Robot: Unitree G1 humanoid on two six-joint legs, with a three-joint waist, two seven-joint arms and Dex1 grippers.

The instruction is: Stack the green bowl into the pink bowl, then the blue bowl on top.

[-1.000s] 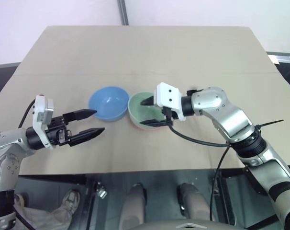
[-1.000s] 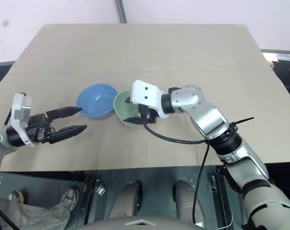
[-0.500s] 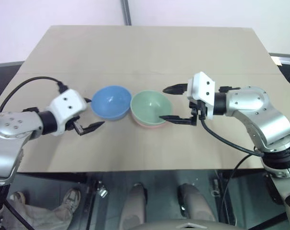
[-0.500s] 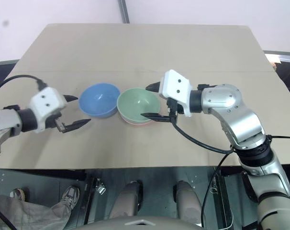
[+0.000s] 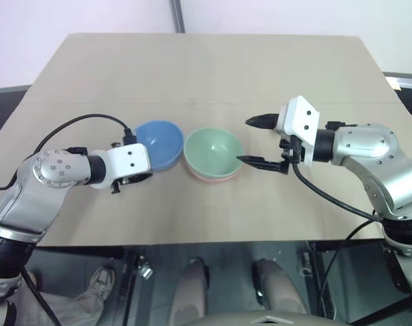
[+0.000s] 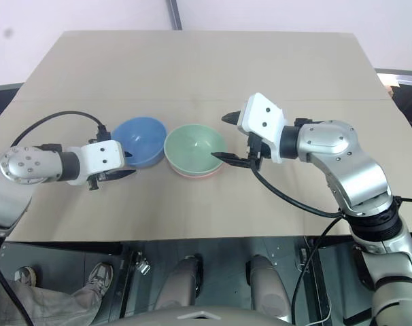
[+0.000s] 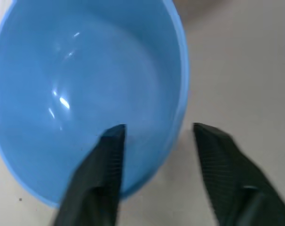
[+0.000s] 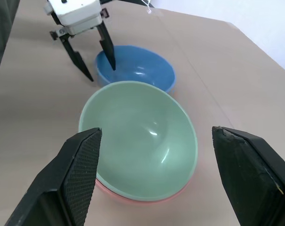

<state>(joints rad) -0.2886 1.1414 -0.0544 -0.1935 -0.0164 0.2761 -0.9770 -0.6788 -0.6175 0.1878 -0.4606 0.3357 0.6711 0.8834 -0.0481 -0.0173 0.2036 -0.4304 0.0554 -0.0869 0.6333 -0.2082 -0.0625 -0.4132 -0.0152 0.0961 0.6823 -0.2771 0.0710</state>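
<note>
Unmarked green bowl (image 8: pixel 140 136) nested in pink bowl (image 8: pixel 133 198), left tool (image 8: pixel 96 59) straddling blue bowl (image 7: pixel 86 94) rim, right tool (image 5: pixel 258 141) apart.

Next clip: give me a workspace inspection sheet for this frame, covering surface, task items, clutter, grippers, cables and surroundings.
Surface: tan table, one seam across it.
Job's things: green bowl nested in pink bowl; blue bowl beside them, on the table.
Clutter: nothing seen.
Grippers: left gripper straddles the blue bowl's rim, one finger inside, one outside, gap visible; right gripper open, clear of the green bowl.
Cables: black cable looping over the left arm; another under the right arm.
Surroundings: pale wall beyond the table.
</note>
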